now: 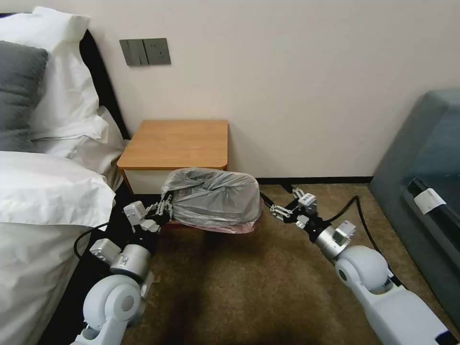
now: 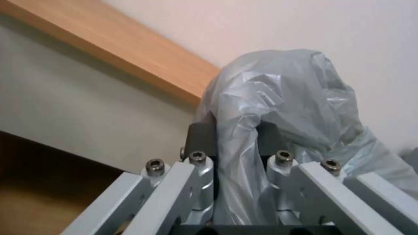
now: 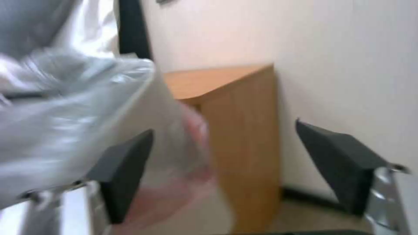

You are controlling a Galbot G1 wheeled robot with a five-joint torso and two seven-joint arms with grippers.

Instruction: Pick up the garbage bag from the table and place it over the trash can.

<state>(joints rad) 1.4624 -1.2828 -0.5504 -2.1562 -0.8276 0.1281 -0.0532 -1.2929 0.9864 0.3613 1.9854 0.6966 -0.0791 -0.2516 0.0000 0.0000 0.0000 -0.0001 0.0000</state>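
Now the garbage bag (image 1: 211,196) hangs stretched in front of the worktop (image 1: 177,143).
Head view: left tool (image 1: 165,207) at the bag's nine o'clock edge, right tool (image 1: 274,211) just off its three o'clock edge. Left wrist view: fingers (image 2: 201,137) pinch grey plastic. Right wrist view: pads (image 3: 124,169) spread wide beside the bag.

Right gripper (image 3: 224,169) spread wide, dark pads (image 3: 344,163) well apart. Blurred garbage bag (image 3: 83,111) behind one pad, pinkish edge hanging between them. Beyond, the table (image 3: 244,137) against a pale wall (image 3: 339,65), corner showing.
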